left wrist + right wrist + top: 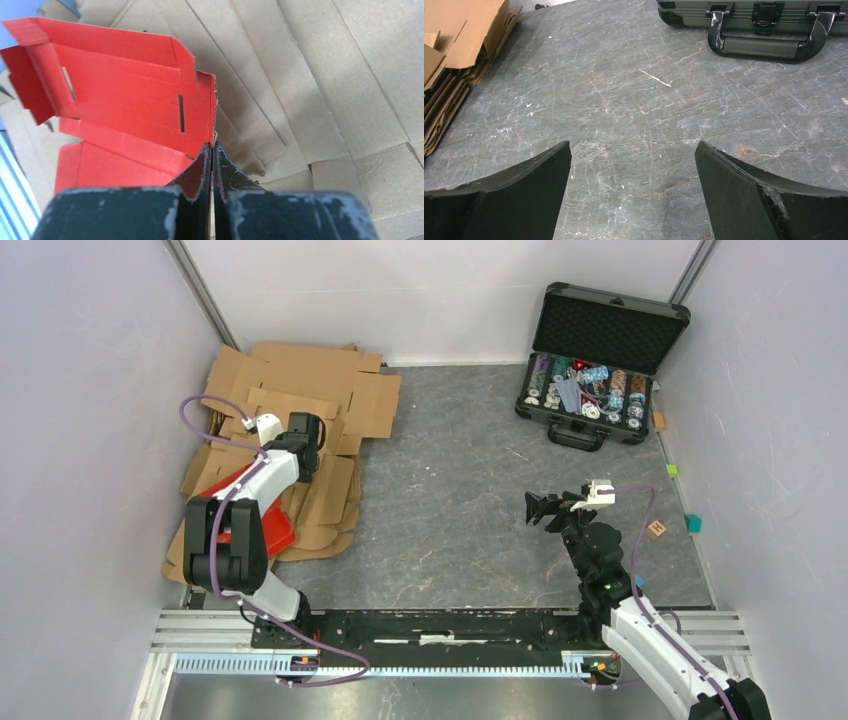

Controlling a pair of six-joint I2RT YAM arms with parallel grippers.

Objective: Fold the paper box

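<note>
Left gripper: clamped on 1 upright edge flap of the box.
Box: partly folded, on the cardboard, far left.
Handling: probably light, thin and springy; grip beside creases.
Right gripper: jaws apart above the table.

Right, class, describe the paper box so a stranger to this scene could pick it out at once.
On the table, find the pile of brown cardboard sheets on the left. There, pinched by the left gripper, is the paper box: the only bright red piece, a creased, slotted sheet.
</note>
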